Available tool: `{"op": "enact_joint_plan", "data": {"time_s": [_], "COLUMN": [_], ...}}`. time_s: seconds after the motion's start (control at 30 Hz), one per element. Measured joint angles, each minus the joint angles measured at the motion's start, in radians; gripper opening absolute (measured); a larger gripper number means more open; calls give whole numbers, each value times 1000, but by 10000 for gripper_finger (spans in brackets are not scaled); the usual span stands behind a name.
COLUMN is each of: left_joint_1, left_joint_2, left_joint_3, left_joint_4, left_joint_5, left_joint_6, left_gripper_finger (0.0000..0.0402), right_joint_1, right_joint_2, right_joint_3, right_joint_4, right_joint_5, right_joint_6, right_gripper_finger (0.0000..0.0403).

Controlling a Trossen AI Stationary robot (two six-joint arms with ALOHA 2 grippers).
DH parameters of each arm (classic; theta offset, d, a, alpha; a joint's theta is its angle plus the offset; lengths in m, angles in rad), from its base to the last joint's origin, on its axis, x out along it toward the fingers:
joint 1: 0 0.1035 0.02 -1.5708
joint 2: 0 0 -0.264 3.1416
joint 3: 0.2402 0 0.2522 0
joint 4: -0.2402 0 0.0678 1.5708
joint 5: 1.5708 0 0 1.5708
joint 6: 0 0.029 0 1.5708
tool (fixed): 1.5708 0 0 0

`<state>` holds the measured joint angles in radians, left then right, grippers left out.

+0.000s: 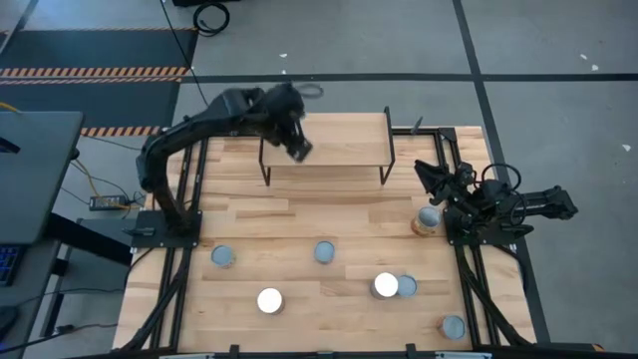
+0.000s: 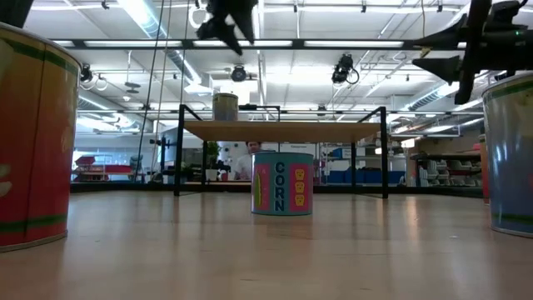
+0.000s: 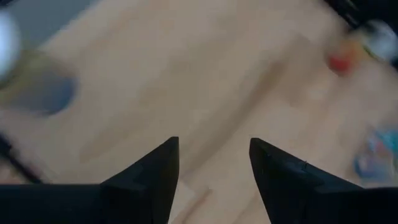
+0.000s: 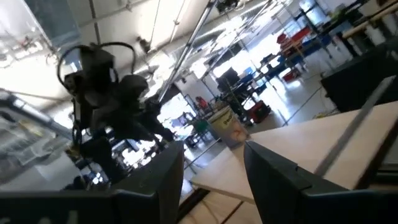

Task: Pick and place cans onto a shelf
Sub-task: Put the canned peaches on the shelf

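High view: left gripper (image 1: 296, 148) hovering over shelf (image 1: 339, 165), jaws apart, carrying nothing. Low view's showing one can (image 2: 225, 107) on top. Approx. seven cans (image 1: 324, 252) waiting on table; right gripper (image 1: 431, 178) idling, parted, empty.

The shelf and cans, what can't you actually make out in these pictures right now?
- Can on the shelf: the left gripper hides it from above; only the low and right wrist views show it.
- Shelf's lower level: covered by the top board in the high view.
- Can labels: the high view shows only tops; only the corn can reads.
- Left wrist view: motion blur smears the cans.
- Two near cans: cut off by the low view's side edges.
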<state>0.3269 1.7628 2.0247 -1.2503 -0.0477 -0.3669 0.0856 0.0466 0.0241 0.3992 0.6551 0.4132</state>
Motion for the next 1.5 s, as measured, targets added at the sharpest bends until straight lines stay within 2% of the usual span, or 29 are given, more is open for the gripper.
{"op": "enact_joint_plan", "data": {"time_s": [0.1, 0.23, 0.37, 0.53, 0.67, 0.83, 1.07, 1.3, 1.5], "left_joint_1": [-103, -228, -329, -408, -428, -502, -671, -835, -895], "left_joint_2": [-7, -15, -52, -116, -200, -364, -568, -595, -585], "left_joint_3": [0, -1, -1, -15, -108, -314, -575, -715, -805], "left_joint_4": [12, -27, -76, -124, -232, -208, -104, 44, 204], "left_joint_5": [1, -55, -180, -276, -349, -351, -369, -368, -369], "left_joint_6": [43, 66, 66, 51, 12, -93, -240, -330, -389], "left_gripper_finger": [201, 201, 201, 201, 201, 204, 241, 304, 310], "right_joint_1": [38, 122, 231, 369, 463, 542, 605, 620, 582], "right_joint_2": [51, 210, 433, 795, 1072, 1312, 1476, 1570, 1590], "right_joint_3": [87, 276, 477, 728, 914, 1108, 1258, 1265, 1265], "right_joint_4": [-144, -425, -652, -919, -1117, -1246, -1287, -1346, -1350], "right_joint_5": [-26, -30, -77, -163, -262, -338, -362, -452, -491], "right_joint_6": [2, 20, 59, 96, 111, 143, 214, 208, 168], "right_gripper_finger": [174, 174, 174, 174, 177, 206, 296, 389, 391]}}
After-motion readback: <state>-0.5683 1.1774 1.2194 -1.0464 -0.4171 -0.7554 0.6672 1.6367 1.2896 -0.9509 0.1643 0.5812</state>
